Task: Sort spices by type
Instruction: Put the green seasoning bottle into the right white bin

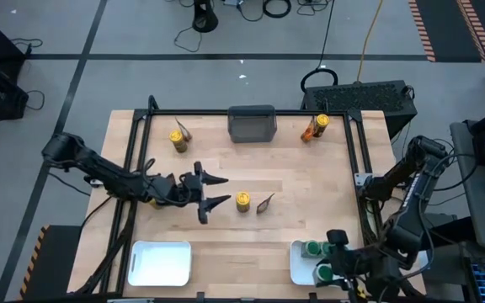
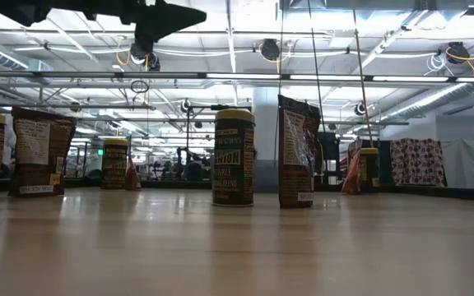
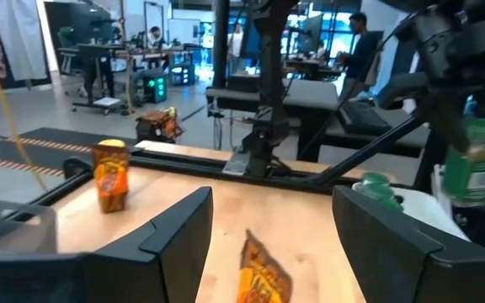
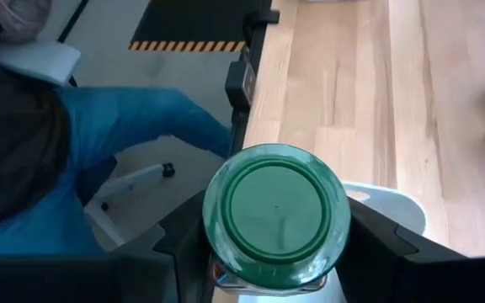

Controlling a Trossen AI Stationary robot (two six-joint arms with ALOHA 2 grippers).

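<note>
My right gripper is shut on a green-lidded jar and holds it raised over the right white tray at the table's near right corner. Two other green-lidded jars stand in that tray. My left gripper is open and level at mid-table, pointing toward a yellow-lidded jar and a brown-orange packet, both standing on the wood just beyond its fingertips. A yellow-lidded jar with a packet stands at the far left. Another such jar with a packet stands at the far right. My right gripper pinches the green-lidded jar between its two fingers, one on each side of the jar's body just under the lid. The fingers slant down from above. The jar stays upright, lid up, lifted clear above the tray; the lid hides the pads.
A dark grey bin sits at the middle of the far edge. A second white tray lies at the near left. A black frame rail borders the table. A person in blue trousers sits just off the middle of the near edge.
</note>
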